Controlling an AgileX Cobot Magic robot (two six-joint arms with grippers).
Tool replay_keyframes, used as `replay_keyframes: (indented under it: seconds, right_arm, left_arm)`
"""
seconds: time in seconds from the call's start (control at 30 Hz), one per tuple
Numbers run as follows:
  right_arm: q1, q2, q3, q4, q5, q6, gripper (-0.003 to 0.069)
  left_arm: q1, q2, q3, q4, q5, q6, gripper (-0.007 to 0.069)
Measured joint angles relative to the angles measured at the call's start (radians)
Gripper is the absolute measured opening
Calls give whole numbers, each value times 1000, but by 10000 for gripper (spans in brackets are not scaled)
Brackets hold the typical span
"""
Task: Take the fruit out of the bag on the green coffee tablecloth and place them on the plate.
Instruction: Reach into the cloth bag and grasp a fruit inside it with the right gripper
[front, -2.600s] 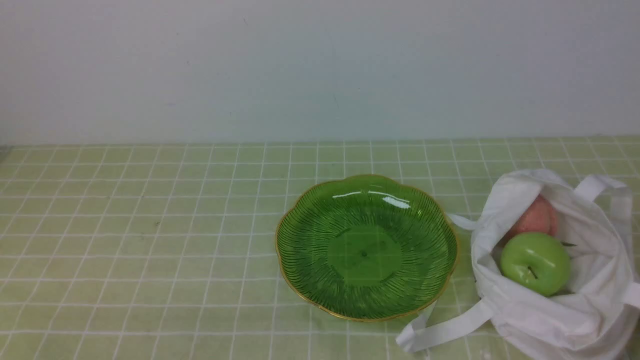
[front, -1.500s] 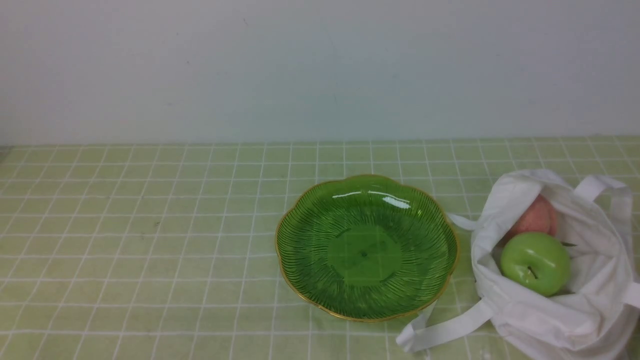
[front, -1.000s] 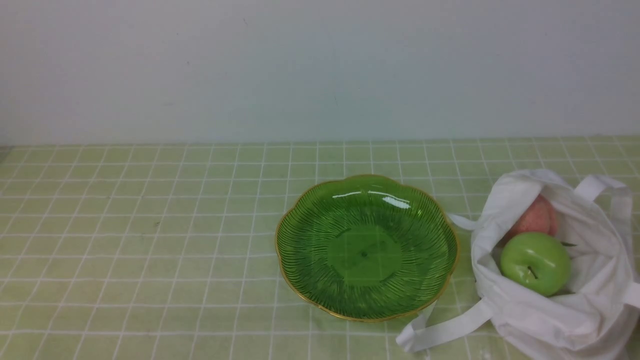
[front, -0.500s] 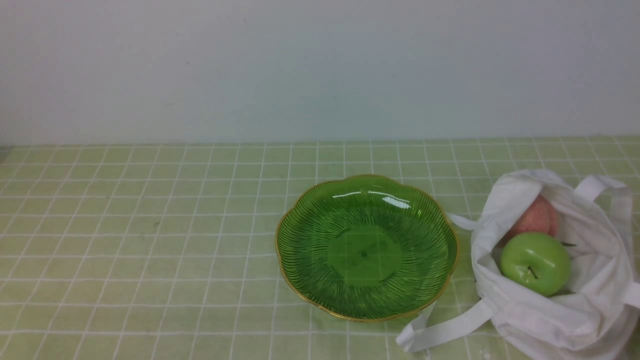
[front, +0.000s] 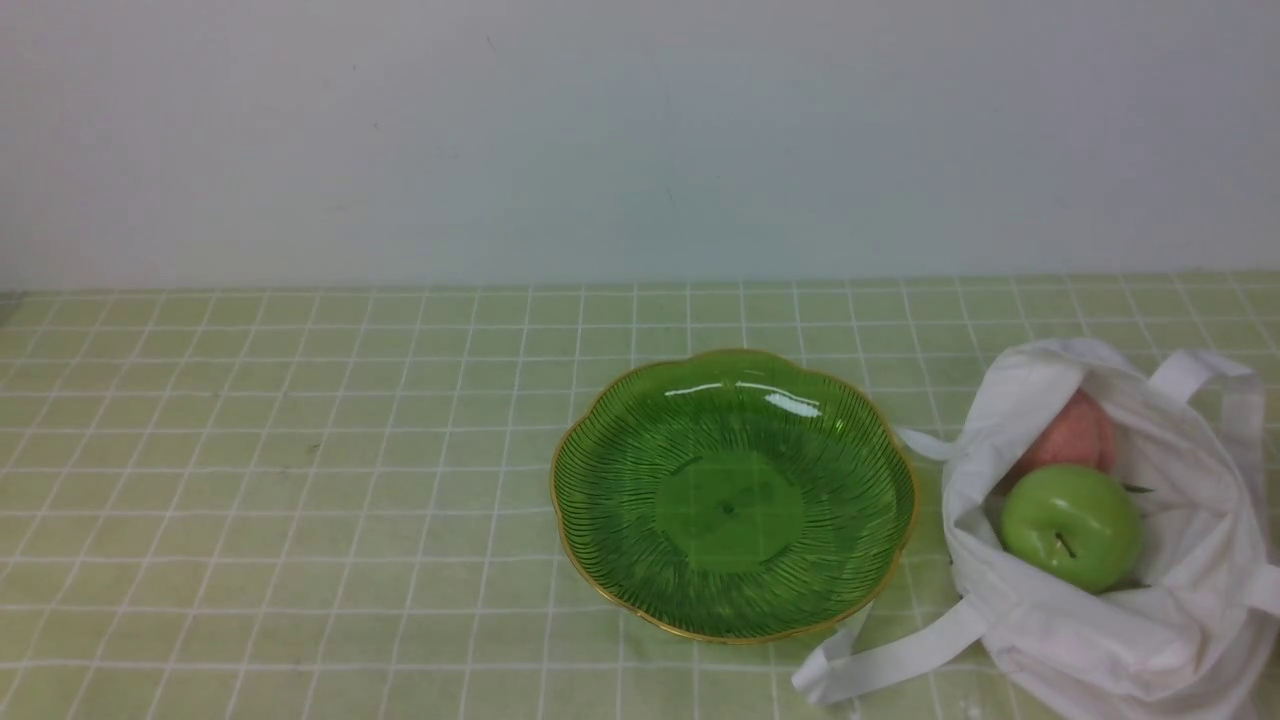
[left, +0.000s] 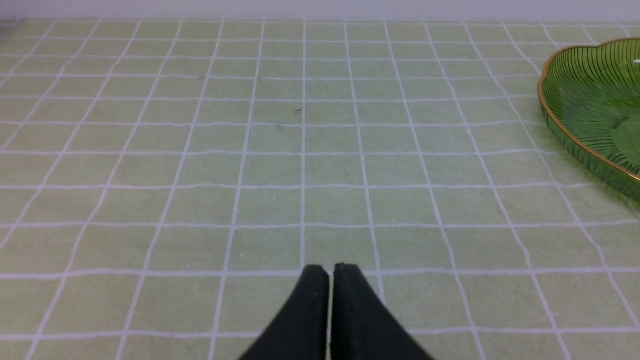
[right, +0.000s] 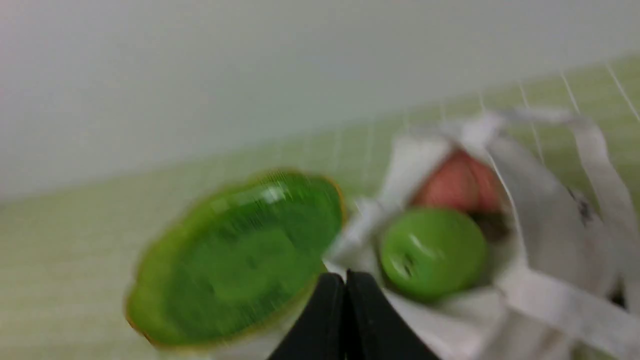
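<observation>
Closest in, the black left gripper (left: 329, 272) hangs low over bare cloth with its two fingers drawn together. Only a hairline slit shows between them, and nothing is in it. The black right gripper (right: 345, 280) is likewise pinched closed and empty, though its own camera's picture is smeared and soft. Just past them, at the near right, a long flat white strap (front: 890, 660) trails leftward from a soft white cloth tote bag (front: 1180, 620). It runs up beside the near edge of the plate; whether it touches the rim I cannot tell. The bag lies slumped and crumpled with its mouth gaping open, and both pieces of fruit sit inside it. A glossy green apple (front: 1070, 525) with a short dark stem is at the front. Pressed close behind it is a fuzzy pink peach (front: 1075, 435), partly hidden by a fold of the bag. To the bag's left, just beside it, stands a shallow translucent green glass plate (front: 640, 480). It has a scalloped gold rim and fine dark ribs fanning out from a flat centre, with bright glints on its far wall. Everything rests on a pale yellow-green tablecloth (front: 300, 480) ruled into small squares by thin white lines and marked by a few faint specks. The cloth runs back to a plain, matte off-white wall (front: 600, 140).
</observation>
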Motion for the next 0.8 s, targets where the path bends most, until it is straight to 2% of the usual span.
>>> replay_keyframes:
  seconds: [0.13, 0.23, 0.27, 0.3, 0.33, 0.5, 0.53, 0.6, 0.8]
  right_arm:
    - [0, 245, -79, -98, 152, 28, -10]
    - [8, 362, -105, -49, 142, -21, -9]
    - [32, 465, -125, 29, 114, -108, -7]
    - [38, 475, -129, 46, 106, -118, -6]
    - [65, 551, -150, 101, 76, -178, 0]
    - [138, 721, -242, 116, 25, -218, 41]
    - [174, 791, -300, 68, 14, -206, 74]
    - [188, 817, -322, 42, 13, -191, 94]
    - [287, 988, -450, -216, 0, -18, 263]
  left_arm:
    - [0, 0, 0, 0, 0, 0, -8]
    - [0, 0, 0, 0, 0, 0, -8]
    - [0, 0, 0, 0, 0, 0, -8]
    - [0, 0, 0, 0, 0, 0, -8]
    - [0, 0, 0, 0, 0, 0, -8]
    - [0, 0, 0, 0, 0, 0, -8]
    - [0, 0, 0, 0, 0, 0, -8]
    - [0, 0, 0, 0, 0, 0, -8]
    - [0, 0, 0, 0, 0, 0, -8]
